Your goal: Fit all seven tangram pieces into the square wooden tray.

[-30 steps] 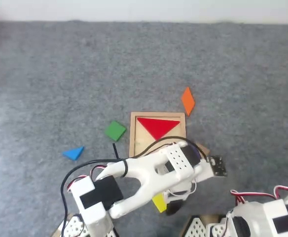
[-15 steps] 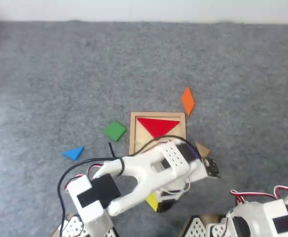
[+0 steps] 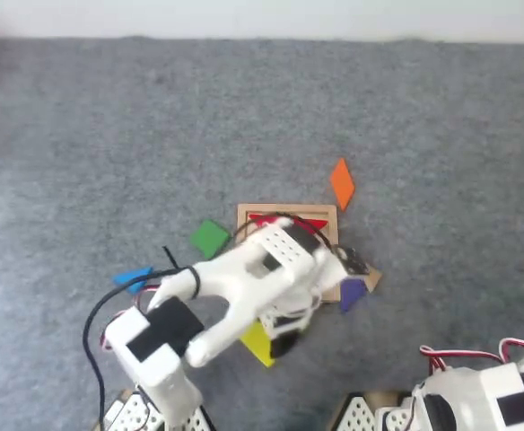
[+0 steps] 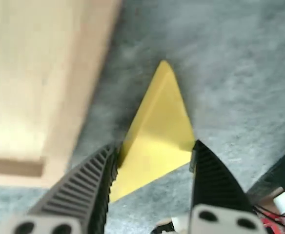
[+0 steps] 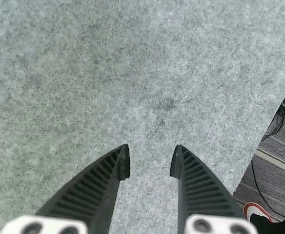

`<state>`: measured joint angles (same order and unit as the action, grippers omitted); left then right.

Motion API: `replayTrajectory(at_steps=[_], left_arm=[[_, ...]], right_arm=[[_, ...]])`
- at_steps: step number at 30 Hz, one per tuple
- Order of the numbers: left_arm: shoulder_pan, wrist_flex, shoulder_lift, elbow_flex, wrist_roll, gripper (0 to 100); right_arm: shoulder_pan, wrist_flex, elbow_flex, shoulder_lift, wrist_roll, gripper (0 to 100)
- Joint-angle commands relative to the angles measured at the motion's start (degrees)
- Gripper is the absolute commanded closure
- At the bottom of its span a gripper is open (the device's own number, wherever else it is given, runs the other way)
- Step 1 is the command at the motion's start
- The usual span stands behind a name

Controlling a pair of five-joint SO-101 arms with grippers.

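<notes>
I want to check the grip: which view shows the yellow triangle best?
The left wrist view: the yellow triangle lies nearly whole on the carpet, between the fingers of the left gripper. The high view shows one corner of it, poking out from under the left arm. The right wrist view faces grey carpet.

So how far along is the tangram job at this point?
One piece looks placed: the red triangle in the tray. In hand: the left gripper grips the yellow triangle beside the tray. Not yet in: orange piece, green square, blue triangle, and the purple piece by the tray's corner.
</notes>
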<state>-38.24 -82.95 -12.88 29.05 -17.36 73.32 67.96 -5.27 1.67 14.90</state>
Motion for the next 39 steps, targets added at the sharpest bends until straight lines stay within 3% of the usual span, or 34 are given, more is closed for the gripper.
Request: replayTrajectory(at_steps=[1, 12, 16, 21, 26, 28, 32, 39], left_arm=[[6.07, -0.35, 2.46, 0.31, -1.85, 81], [28.22, -6.24, 20.57, 1.89, -12.31, 81], [35.16, -6.07, 25.67, 1.98, -13.63, 78], [43.6, -0.88, 46.51, 2.24, -3.25, 73], [45.89, 6.95, 66.2, 20.53, 5.98, 73], [47.47, 9.85, 67.16, 26.33, 6.24, 73], [60.4, 11.25, 64.09, 25.19, 6.59, 73], [74.46, 14.86, 52.84, 17.19, 6.59, 72]], right_arm=[[-0.04, 0.31, 3.16, 0.92, 0.88, 84.5], [-0.13, 0.48, 3.16, 1.01, 0.97, 84.5], [-5.67, 2.24, 3.52, 1.1, 3.52, 84.4], [-25.71, 12.09, 7.3, 2.68, 6.77, 84.4], [-52.97, 21.49, 7.38, 8.48, 10.37, 84.6], [-63.6, 25.19, 7.21, 12.0, 11.87, 84.7], [-82.15, 29.23, -0.18, 18.95, 13.71, 84.7], [-107.65, 17.19, -24.62, 26.86, 16.0, 84.6]])
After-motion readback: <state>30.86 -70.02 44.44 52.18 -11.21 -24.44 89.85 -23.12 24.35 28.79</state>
